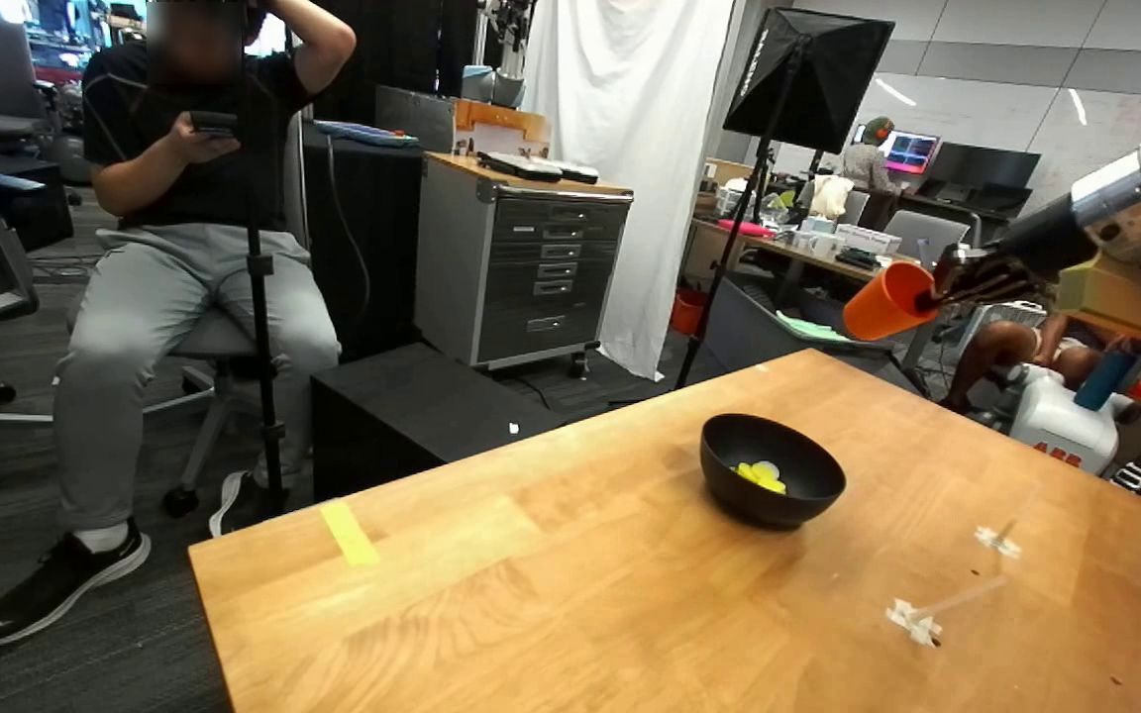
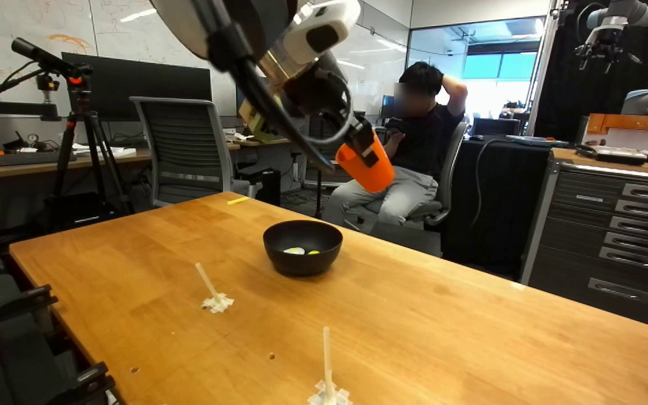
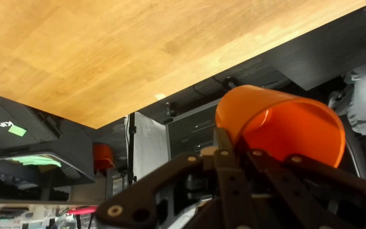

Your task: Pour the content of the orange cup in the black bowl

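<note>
The orange cup hangs tilted in the air above the table, its mouth towards the gripper and its base pointing down and away. My gripper is shut on the cup's wall near the rim, one finger outside and the other reaching inside, mostly hidden. In the wrist view the visible inside of the orange cup is bare. The black bowl stands upright on the table in both exterior views, below and apart from the cup. Yellow and whitish bits, the content, lie in the bowl. The wrist view does not show the bowl.
The wooden table carries two thin upright sticks, one stick and another stick, fixed with white tape. Yellow tape marks a far corner. A person sits past the table. A softbox stand stands behind.
</note>
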Tool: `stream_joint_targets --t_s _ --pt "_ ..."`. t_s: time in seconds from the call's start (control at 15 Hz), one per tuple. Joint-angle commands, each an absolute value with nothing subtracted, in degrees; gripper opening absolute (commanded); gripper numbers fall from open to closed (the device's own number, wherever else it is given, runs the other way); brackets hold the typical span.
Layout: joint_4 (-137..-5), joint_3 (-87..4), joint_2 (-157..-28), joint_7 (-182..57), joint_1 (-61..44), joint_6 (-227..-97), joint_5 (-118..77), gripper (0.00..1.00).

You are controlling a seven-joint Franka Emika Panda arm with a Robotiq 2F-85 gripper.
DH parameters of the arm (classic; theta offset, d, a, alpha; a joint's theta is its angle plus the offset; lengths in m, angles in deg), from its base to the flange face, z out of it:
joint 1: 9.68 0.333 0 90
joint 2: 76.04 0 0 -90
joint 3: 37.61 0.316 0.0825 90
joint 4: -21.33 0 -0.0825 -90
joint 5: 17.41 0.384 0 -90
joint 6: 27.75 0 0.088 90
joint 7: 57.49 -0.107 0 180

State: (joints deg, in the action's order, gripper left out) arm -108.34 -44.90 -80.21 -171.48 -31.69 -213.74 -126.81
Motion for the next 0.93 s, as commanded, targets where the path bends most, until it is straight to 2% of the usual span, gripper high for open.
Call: stream_joint_targets --t_s 0.0,0.07,0.13,0.33,0.6,0.87 --pt "-106.87 -51.62 -87.86 -162.18 -32.99 -224.40 -120.12 0.01" --pt "-109.04 -52.60 -89.54 -153.48 -33.51 -225.31 -112.65 0.01" --pt "-105.95 -55.01 -92.29 -165.59 -31.21 -226.65 -123.86 0.01" --pt "-103.49 -64.19 -98.50 -176.25 -23.48 -232.28 -136.13 0.01" --pt "-95.62 -80.64 -106.13 -191.16 -8.82 -249.01 -149.30 0.01" --pt "-82.80 -85.37 -109.05 -204.04 -3.71 -265.86 -156.50 0.01"
